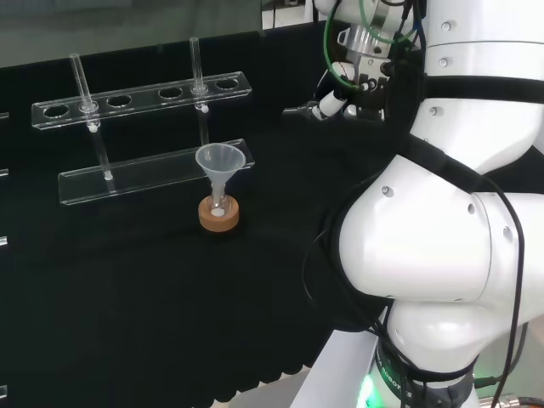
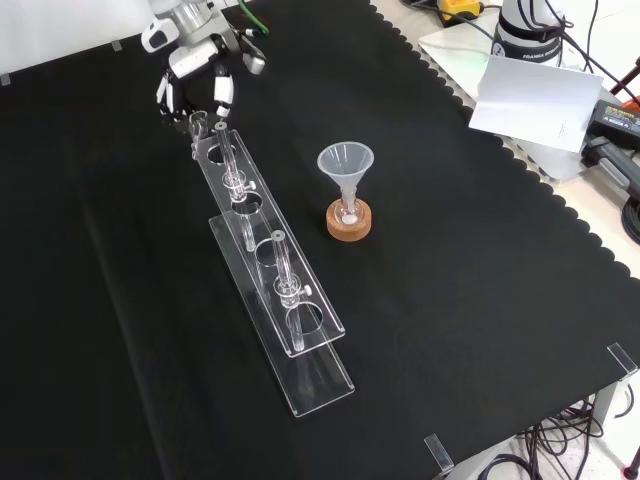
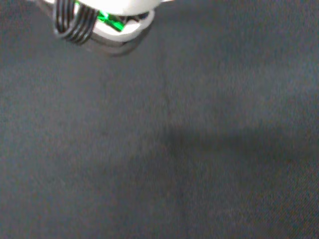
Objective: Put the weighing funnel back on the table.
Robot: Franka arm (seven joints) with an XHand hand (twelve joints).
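- Black and white robot hand (image 2: 195,62) hanging at the top of the front view, above the black cloth of the bench (image 2: 480,300), just beyond the far end of a long clear plastic two-tier tube rack (image 2: 300,335).
- In the head view, same hand (image 1: 331,104) up at the right, beside the big white links of the arm (image 1: 442,212), off to the right of the rack (image 1: 144,98) and clear of it.
- Small clear piece (image 2: 198,122) just under the hand in the front view; too small to say for certain that this is the weighing funnel, or that it is being held.
- The hand is partly open.
- Two thin clear glass tubes upright in the rack: one in the second hole from the end nearest the hand (image 2: 228,160), the other farther along toward the front view's bottom (image 2: 282,265).
- Clear cone-shaped funnel (image 2: 346,165) mouth up, stem down in a small clear flask (image 2: 348,210) seated on a round cork ring (image 2: 349,228), to the right of the rack in the front view and well apart from the hand.
- In the head view, funnel (image 1: 223,161) and cork ring (image 1: 220,219) just in front of the rack's lower tier.
- Wrist view looking down on bare black cloth (image 3: 174,149).
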